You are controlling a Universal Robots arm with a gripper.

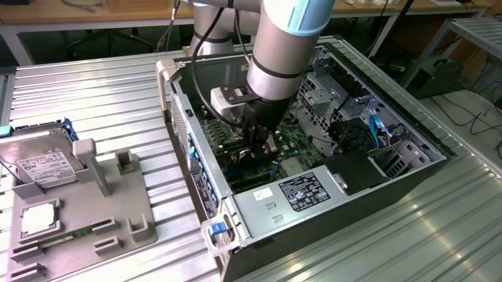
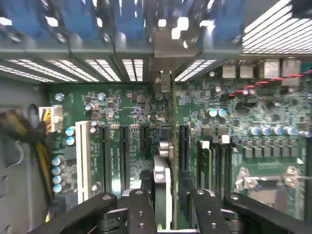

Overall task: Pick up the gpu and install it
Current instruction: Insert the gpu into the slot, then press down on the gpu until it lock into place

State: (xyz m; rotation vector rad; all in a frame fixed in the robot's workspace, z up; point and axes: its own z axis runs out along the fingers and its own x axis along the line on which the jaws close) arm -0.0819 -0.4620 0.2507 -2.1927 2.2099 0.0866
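A: What are the jaws doing?
B: The one gripper (image 2: 163,202) sits down inside the computer case (image 1: 408,158), its jaws around the one gpu (image 2: 163,161), which stands on edge on the green board (image 2: 126,105).
A: Squeezing it?
B: I cannot tell.

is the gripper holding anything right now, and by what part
The gripper has the gpu edge-on between its fingers, at the card's upper edge, over the motherboard slots. Whether it is gripped or just released cannot be told.
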